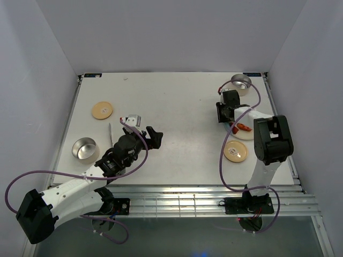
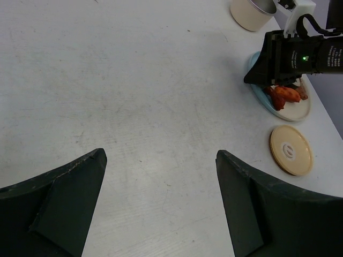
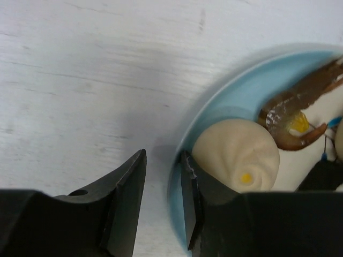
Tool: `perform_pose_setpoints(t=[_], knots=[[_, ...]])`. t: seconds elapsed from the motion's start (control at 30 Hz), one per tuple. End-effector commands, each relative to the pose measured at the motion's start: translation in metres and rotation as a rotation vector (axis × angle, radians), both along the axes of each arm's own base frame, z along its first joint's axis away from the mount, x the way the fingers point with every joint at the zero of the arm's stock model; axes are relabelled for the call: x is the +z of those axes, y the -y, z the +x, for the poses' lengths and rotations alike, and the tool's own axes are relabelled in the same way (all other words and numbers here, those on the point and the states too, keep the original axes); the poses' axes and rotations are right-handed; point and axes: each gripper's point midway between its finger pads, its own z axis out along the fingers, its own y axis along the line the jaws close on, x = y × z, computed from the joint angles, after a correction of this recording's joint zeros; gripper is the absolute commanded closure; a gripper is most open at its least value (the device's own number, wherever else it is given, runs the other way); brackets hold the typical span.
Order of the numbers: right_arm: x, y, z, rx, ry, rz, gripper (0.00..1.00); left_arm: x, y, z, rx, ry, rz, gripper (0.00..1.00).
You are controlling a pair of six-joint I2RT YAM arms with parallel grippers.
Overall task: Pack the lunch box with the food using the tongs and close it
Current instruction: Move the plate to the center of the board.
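The food lies on a blue-rimmed plate point(image 1: 245, 135) at the right: an orange-red piece point(image 1: 242, 127) point(image 2: 286, 95), a pale dumpling point(image 3: 238, 155) and a brown curved piece point(image 3: 300, 107). My right gripper point(image 1: 221, 115) point(image 3: 163, 155) straddles the plate's left rim point(image 3: 230, 91) with its jaws close together. One finger is inside beside the dumpling, and the other is outside with a strip of table showing between it and the rim. The slim silver tongs point(image 1: 110, 131) lie on the table left of my left arm. My left gripper point(image 1: 156, 135) point(image 2: 161, 155) hovers wide open and empty over bare table.
A round steel container point(image 1: 84, 148) sits near left and another point(image 1: 240, 82) point(image 2: 252, 13) at the back right behind the plate. One round tan lid point(image 1: 102, 110) lies at the far left. Another point(image 1: 236, 151) point(image 2: 291, 150) lies just in front of the plate.
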Motion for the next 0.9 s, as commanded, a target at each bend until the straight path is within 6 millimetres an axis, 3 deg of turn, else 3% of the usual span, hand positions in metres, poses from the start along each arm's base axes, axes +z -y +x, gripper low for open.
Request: perform_pose_setpoints(t=[0.0, 0.23, 0.43, 0.6, 0.87], knots=[[0.008, -0.045, 0.011, 0.133, 0.015, 0.030, 0.62, 0.004, -0.002, -0.001, 0.011, 0.013, -0.014, 0.06], [0.016, -0.117, 0.028, 0.270, 0.036, 0.001, 0.62, 0.003, -0.005, 0.000, 0.025, 0.016, -0.008, 0.06], [0.022, -0.185, 0.024, 0.367, 0.059, 0.016, 0.62, 0.003, -0.012, 0.001, 0.061, 0.021, -0.012, 0.07], [0.035, -0.238, 0.019, 0.439, 0.074, 0.131, 0.62, 0.007, -0.021, 0.000, 0.098, 0.036, -0.034, 0.07], [0.054, -0.285, 0.010, 0.491, 0.096, 0.214, 0.61, 0.006, -0.024, 0.001, 0.115, 0.037, -0.032, 0.07]])
